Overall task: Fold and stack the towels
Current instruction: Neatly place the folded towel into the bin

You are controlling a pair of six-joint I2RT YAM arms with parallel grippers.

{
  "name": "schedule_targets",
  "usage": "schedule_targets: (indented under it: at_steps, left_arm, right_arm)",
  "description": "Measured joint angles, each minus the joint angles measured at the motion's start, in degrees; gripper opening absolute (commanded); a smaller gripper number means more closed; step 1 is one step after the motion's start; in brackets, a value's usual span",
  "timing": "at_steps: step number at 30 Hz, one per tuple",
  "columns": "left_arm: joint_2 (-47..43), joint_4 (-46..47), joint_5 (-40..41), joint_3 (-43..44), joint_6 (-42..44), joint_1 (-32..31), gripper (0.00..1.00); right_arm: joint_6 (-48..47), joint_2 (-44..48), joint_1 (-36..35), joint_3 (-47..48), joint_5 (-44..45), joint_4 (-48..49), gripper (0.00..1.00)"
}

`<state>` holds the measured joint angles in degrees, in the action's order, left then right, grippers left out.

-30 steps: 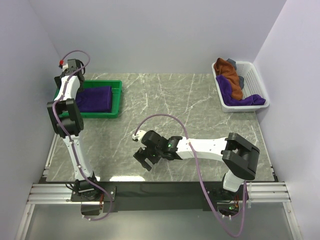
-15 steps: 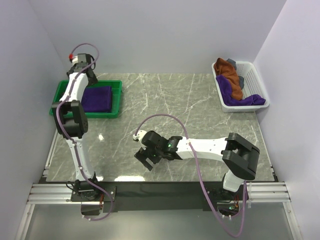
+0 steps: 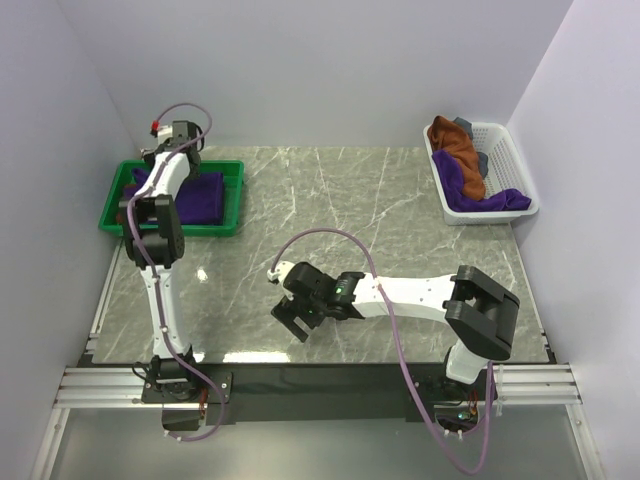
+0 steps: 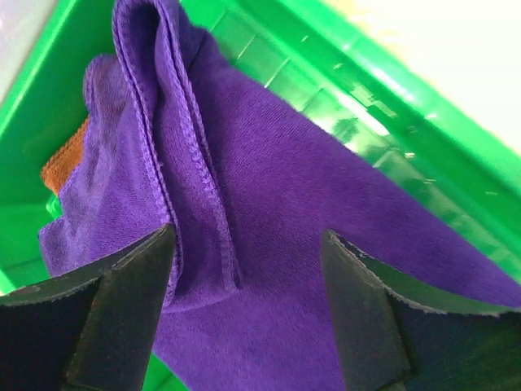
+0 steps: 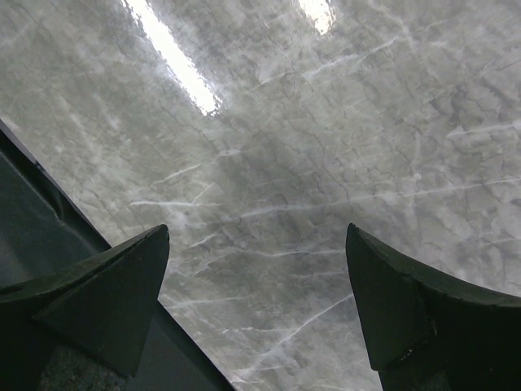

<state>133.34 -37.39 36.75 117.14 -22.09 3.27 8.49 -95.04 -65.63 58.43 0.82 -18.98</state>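
A folded purple towel lies in the green tray at the back left. In the left wrist view this purple towel fills the frame, and a rust-brown towel edge peeks out beneath it. My left gripper hovers over the tray's back, and in its own view the left gripper is open above the towel, holding nothing. A rust-brown towel and another purple towel sit heaped in the white basket. My right gripper is open over bare table; between the fingers of the right gripper only marble shows.
A small grey item lies at the basket's back. The green tray wall runs close behind the left fingers. White walls enclose the marble table on three sides. The table's dark front edge lies near the right gripper.
My left wrist has swung rightward from the tray's back left corner to above the tray's back middle. The right arm and the towels have not moved.
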Motion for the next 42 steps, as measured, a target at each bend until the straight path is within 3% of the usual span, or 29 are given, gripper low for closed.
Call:
schedule_targets:
  at_steps: [17,27,42]
  left_arm:
    - [3.3,0.3,17.0,-2.7,1.7,-0.9,0.66]
    - [3.3,-0.1,17.2,-3.8,1.3,0.4,0.61]
    - [0.3,-1.6,17.2,-5.7,1.2,5.6,0.63]
  right_arm:
    - [0.6,0.0,0.0,1.2,0.0,-0.4,0.95]
    - [0.8,0.1,0.0,1.2,0.0,-0.3,0.95]
    - [0.8,0.4,0.0,1.2,0.0,-0.4,0.95]
